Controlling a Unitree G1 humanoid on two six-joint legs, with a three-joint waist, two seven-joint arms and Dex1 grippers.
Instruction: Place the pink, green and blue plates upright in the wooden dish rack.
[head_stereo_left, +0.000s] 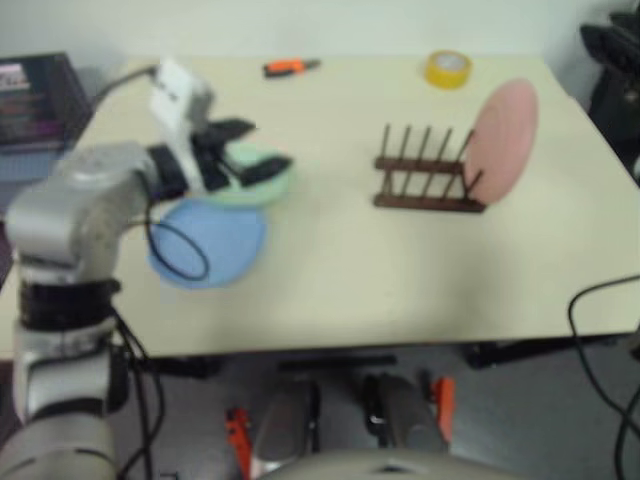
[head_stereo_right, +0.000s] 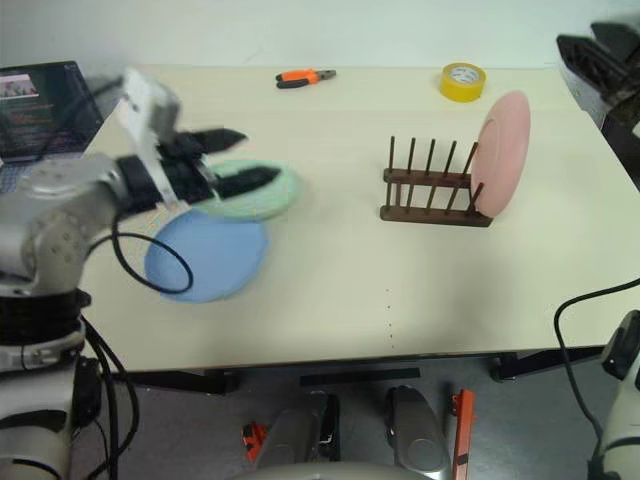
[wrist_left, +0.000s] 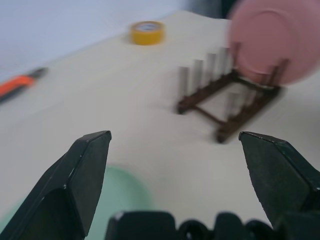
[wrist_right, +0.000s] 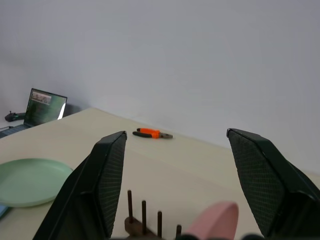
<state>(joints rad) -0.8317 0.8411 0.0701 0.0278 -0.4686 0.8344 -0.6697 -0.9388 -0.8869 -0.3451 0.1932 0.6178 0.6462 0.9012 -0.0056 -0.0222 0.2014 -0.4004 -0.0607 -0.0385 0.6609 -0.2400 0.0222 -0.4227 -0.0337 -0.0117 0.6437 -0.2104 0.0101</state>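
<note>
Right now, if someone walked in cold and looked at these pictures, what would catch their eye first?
Probably the pink plate, standing upright at the right end of the wooden dish rack, the only plate off the table top. Next comes the left gripper, open above the green plate, which lies flat and overlaps the blue plate nearer the robot. The yellow tape roll and an orange-handled tool sit along the table's far edge.

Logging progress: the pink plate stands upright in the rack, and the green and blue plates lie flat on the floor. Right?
One slip: the green plate and blue plate lie flat on the table, not the floor, as the right eye view shows. The pink plate does stand in the rack.
</note>
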